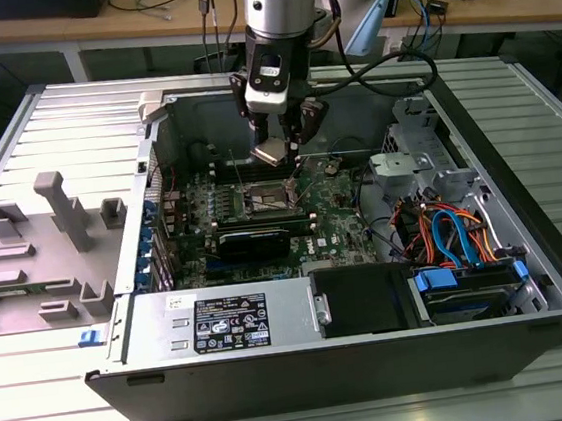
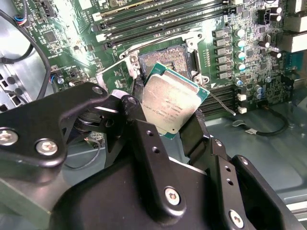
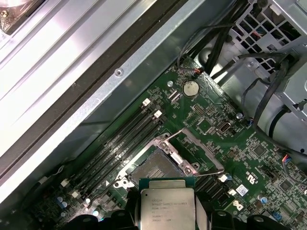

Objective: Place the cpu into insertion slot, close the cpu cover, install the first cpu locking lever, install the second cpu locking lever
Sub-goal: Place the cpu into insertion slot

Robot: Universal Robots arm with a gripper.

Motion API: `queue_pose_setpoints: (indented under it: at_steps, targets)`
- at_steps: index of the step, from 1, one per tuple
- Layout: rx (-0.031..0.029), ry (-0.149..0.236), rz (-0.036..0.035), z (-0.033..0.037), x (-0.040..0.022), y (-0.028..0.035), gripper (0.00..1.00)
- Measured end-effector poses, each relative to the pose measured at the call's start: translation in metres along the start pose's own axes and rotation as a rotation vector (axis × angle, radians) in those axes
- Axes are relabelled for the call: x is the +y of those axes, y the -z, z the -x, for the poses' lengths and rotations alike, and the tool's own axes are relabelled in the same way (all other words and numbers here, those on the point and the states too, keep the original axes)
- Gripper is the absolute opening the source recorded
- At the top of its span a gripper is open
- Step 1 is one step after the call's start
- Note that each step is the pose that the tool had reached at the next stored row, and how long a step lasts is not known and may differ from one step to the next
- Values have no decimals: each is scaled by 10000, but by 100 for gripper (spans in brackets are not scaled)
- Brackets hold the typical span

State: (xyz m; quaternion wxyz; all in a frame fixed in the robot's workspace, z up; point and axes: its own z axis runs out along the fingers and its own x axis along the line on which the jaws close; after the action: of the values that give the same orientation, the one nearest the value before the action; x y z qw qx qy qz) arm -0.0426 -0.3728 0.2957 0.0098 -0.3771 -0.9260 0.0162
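The cpu (image 1: 268, 152) sits in the gripper (image 1: 280, 150), up above the insertion slot (image 1: 268, 200) and not touching it. The slot lies in the motherboard (image 1: 338, 227), inside the open case (image 1: 279, 387). Just beside the slot lie memory slots (image 3: 120, 141). At the exterior view's right lie cables (image 1: 454, 232).

cpu (image 2: 175, 103): silvery-tan metal top, matt, faintly brushed; green edge.
tool (image 2: 167, 117): black, matt, smooth; shiny screw heads.
insertion slot (image 3: 158, 167): dark metal rim, dull sheen.
motherboard (image 3: 216, 124): green, glossy, around the insertion slot.
case (image 1: 200, 113): grey sheet metal, dull.
table (image 1: 80, 111): ribbed grey metal, satin.
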Motion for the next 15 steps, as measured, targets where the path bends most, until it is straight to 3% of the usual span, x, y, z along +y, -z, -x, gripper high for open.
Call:
queue_pose_setpoints:
  at_steps: [15]
  targets:
    - [12,-394,0,0,0,-5,55]
